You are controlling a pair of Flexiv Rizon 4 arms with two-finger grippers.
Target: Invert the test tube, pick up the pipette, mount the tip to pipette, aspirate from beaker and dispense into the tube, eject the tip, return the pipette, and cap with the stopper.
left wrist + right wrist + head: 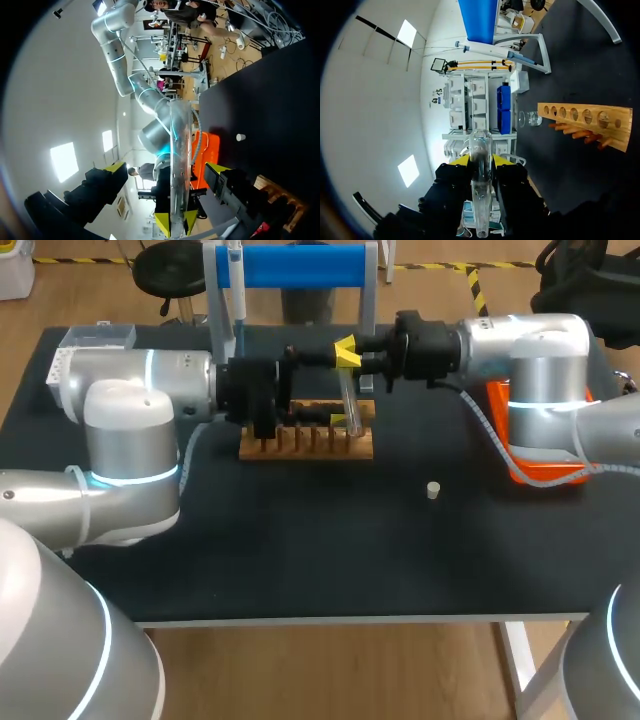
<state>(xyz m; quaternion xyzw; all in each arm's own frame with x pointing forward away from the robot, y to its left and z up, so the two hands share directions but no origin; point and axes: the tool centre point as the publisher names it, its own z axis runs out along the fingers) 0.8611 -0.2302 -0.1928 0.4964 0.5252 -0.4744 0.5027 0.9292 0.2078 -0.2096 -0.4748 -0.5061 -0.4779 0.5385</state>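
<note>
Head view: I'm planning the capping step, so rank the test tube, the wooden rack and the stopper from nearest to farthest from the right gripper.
1. test tube: clamped between the fingers of the right gripper, sticking out level toward the front.
2. wooden rack: well below the tube.
3. stopper: lying alone, toward the front right.

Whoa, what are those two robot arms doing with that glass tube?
The right gripper is shut on the test tube, holding it well above the wooden rack. The left gripper is open, its fingers on either side of the tube, not touching it. The stopper sits alone on the table.
</note>
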